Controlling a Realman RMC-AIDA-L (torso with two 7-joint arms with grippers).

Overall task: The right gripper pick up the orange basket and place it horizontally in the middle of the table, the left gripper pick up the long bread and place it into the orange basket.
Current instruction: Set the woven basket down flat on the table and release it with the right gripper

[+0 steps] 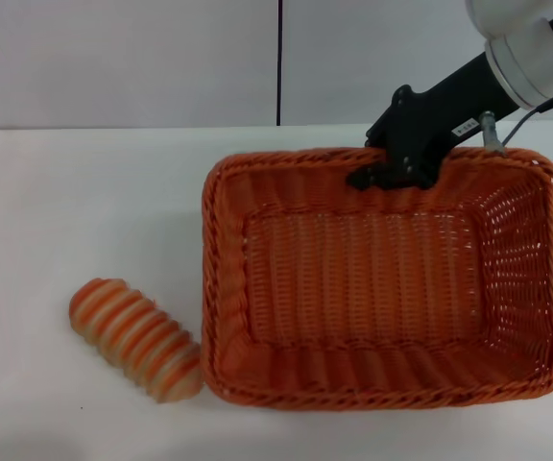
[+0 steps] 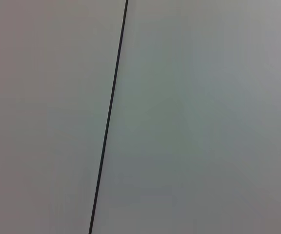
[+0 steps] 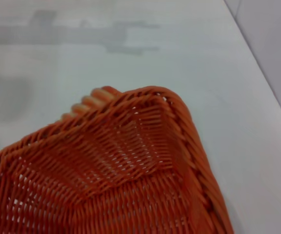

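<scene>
Gripping the braided far rim of the woven orange basket [image 1: 382, 279], right gripper [image 1: 389, 173] with slim black fingers closed on it, ribbed orange-and-cream long bread [image 1: 137, 336] just beside the basket's left wall, smooth white table [image 1: 75, 202].

1. the right arm [image 1: 531, 53] reaches in from the upper right of the head view, its grey-white wrist section leading down into a black gripper body.
2. the right gripper [image 1: 390, 173] sits low at the far side of the work area, near the middle; its black fingers are closed on the basket's far rim.
3. a thin cable [image 1: 526, 117] runs beside the right wrist.
4. the left arm shows in no view.
</scene>
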